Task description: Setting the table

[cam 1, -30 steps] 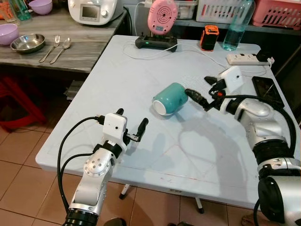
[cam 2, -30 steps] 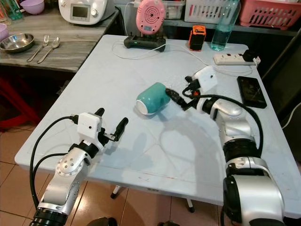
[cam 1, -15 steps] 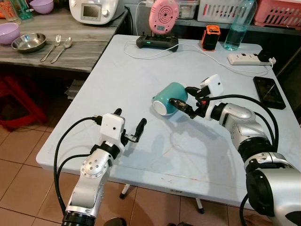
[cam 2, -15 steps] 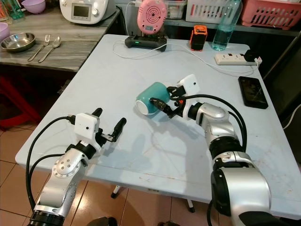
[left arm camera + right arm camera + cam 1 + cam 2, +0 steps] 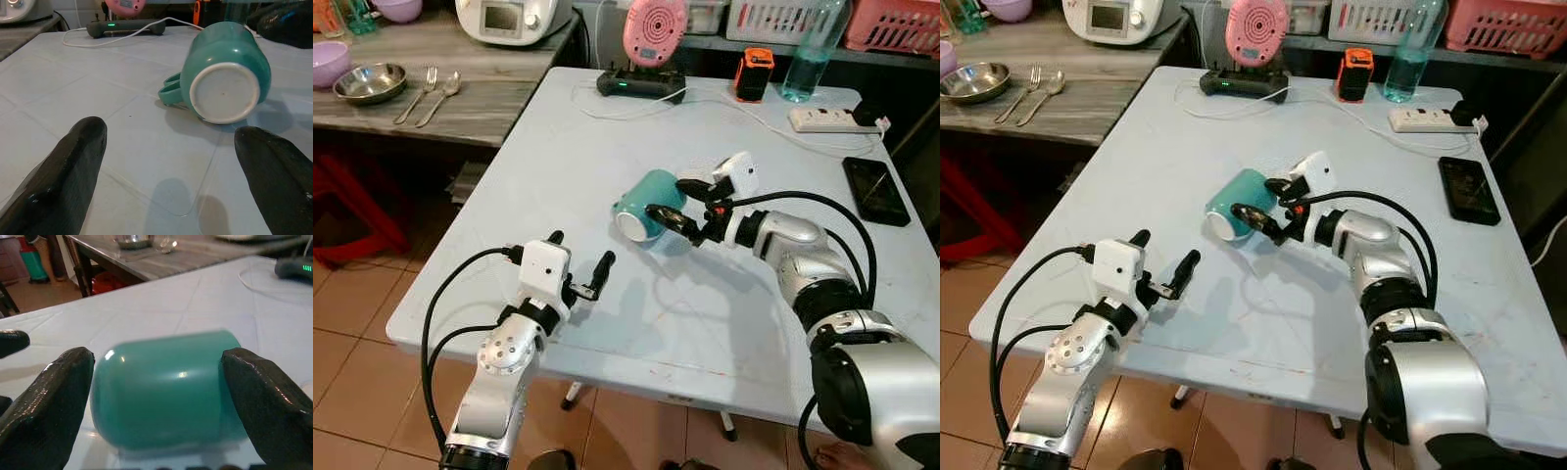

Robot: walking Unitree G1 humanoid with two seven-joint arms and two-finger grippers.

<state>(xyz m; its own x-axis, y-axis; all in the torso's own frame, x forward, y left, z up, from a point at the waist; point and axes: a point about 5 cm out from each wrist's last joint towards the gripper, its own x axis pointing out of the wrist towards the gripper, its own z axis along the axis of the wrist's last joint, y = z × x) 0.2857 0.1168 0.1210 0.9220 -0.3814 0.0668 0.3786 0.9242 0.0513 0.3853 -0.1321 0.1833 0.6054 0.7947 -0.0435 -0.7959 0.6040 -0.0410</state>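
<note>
Eye views: the teal mug (image 5: 644,204) lies on its side mid-table (image 5: 558,147), nothing set yet. The right pincer (image 5: 675,203), open, now straddles it, having advanced from the right edge.

Left wrist view: left pincer (image 5: 579,269) open, idle near the front edge.

Right wrist view: fingers (image 5: 49,396) flank the mug, unclosed.

No text, label or brand seems legible anywhere; the appliance (image 5: 503,19) display is too blurred to read.
</note>
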